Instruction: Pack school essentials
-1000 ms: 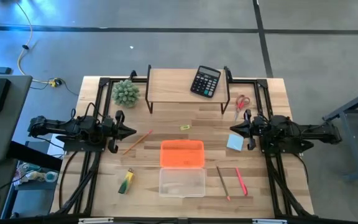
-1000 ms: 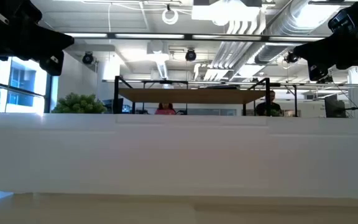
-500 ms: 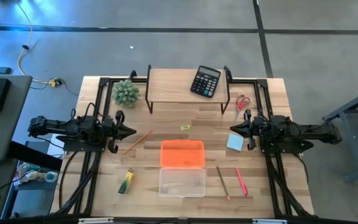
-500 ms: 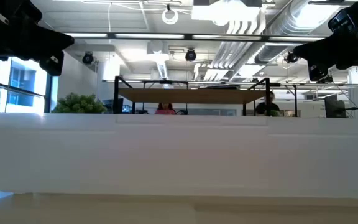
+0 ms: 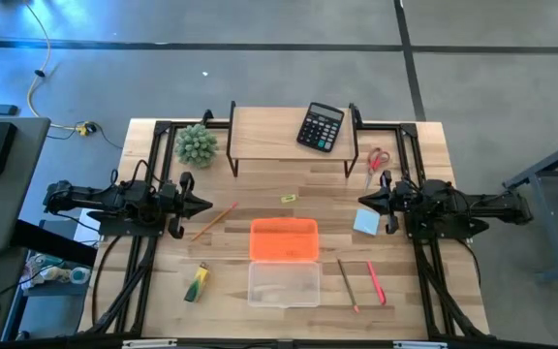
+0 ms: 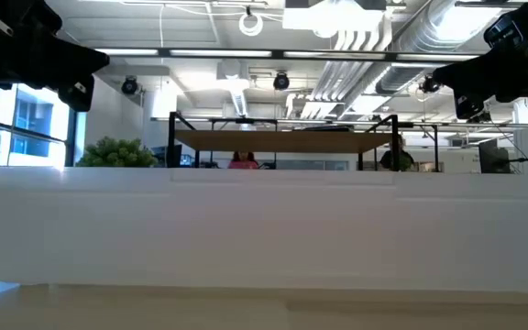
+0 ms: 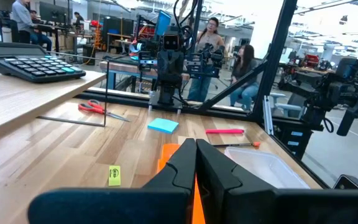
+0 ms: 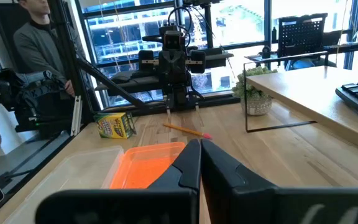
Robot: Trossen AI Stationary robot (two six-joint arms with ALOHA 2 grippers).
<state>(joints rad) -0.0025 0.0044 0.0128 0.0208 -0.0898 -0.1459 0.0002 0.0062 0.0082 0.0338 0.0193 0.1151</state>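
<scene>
The pencil case lies open at the table's middle, its orange half [image 5: 284, 239] on the far side and its clear half [image 5: 284, 283] on the near side. A wooden pencil [image 5: 214, 221] and a green-yellow marker box [image 5: 197, 282] lie to the left. A tiny yellow piece [image 5: 289, 199] lies beyond the case. To the right lie a light-blue note pad [image 5: 366, 222], red-handled scissors [image 5: 377, 161], a second pencil [image 5: 347, 284] and a pink pen [image 5: 375, 282]. My left gripper [image 5: 206, 204] is shut and empty above the left pencil. My right gripper [image 5: 361, 199] is shut and empty over the note pad's far edge.
A black calculator [image 5: 320, 127] lies on a wooden shelf [image 5: 279, 134] at the far middle. A spiky green plant [image 5: 196, 144] stands left of the shelf. In the low view the case's clear wall [image 6: 264, 229] fills the foreground. People show in the room beyond the table.
</scene>
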